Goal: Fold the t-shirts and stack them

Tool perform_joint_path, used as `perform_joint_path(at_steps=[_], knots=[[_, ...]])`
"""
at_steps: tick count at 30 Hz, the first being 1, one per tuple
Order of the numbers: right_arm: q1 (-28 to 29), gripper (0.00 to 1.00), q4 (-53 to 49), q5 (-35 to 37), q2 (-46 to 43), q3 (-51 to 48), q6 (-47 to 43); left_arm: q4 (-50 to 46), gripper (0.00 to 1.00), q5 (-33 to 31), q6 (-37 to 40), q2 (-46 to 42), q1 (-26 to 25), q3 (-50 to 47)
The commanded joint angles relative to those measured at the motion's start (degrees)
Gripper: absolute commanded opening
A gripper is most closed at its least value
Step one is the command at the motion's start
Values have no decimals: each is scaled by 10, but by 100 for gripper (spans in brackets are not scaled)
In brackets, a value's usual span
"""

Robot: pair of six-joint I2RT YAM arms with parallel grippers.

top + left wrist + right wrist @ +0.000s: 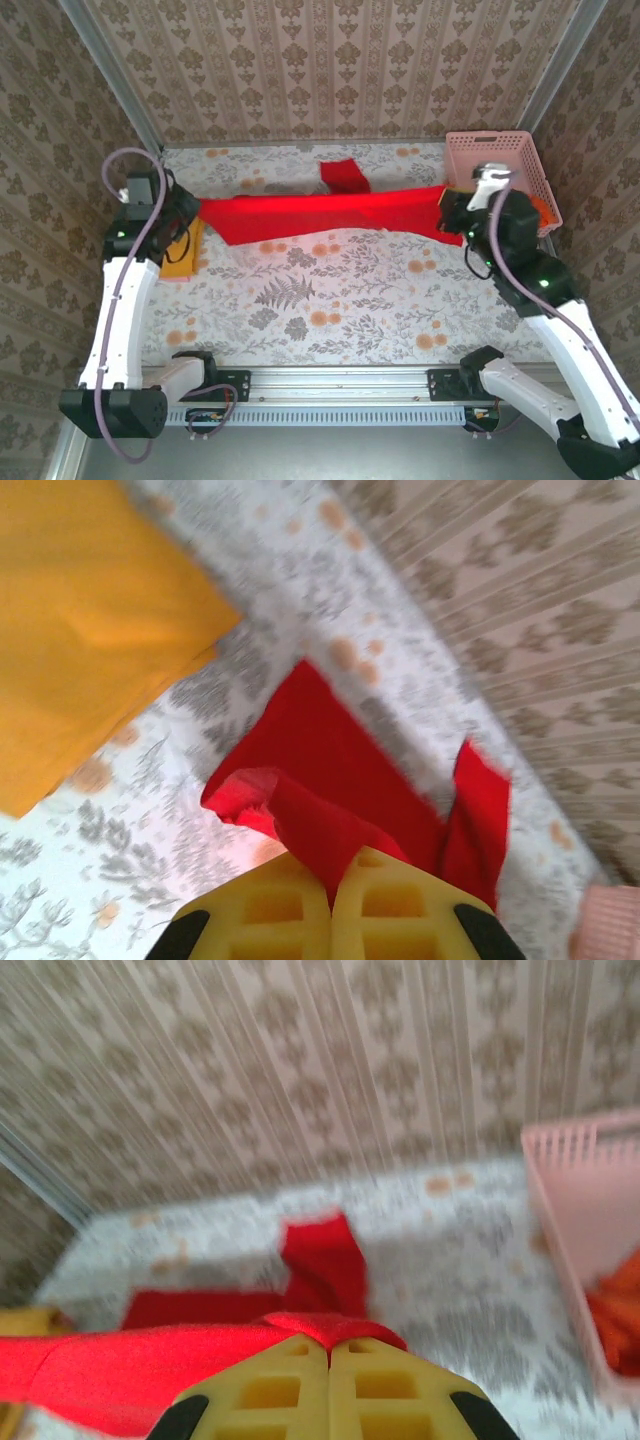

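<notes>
A bright red t-shirt (320, 212) hangs stretched across the back of the table between both arms. My left gripper (190, 210) is shut on its left end, and the cloth (330, 780) is pinched between the yellow fingers (270, 910). My right gripper (452, 215) is shut on the right end, with red cloth (200, 1350) bunched at the fingertips (390, 1385). One sleeve (344, 176) trails on the table behind. A mustard-yellow t-shirt (186, 255) lies folded at the left edge (80, 630). An orange t-shirt (620, 1310) lies in the basket.
A pink lattice basket (505, 160) stands at the back right corner, close to my right gripper. The floral tablecloth (330, 290) covers the table. Patterned walls close in the back and sides.
</notes>
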Motion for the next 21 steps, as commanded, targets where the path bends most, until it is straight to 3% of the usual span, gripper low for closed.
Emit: perform_joint_path(at_steps=[1, 9, 16, 21], knots=[[-3, 0, 1, 38, 0, 85, -61, -30, 0, -12, 41, -2, 5, 77], [-24, 0, -30, 65, 135, 246, -149, -11, 0, -36, 71, 57, 5, 211], [-98, 0, 28, -55, 286, 298, -110, 45, 0, 4, 69, 201, 5, 259], [-118, 0, 64, -104, 422, 386, -109, 71, 0, 26, 74, 339, 6, 356]])
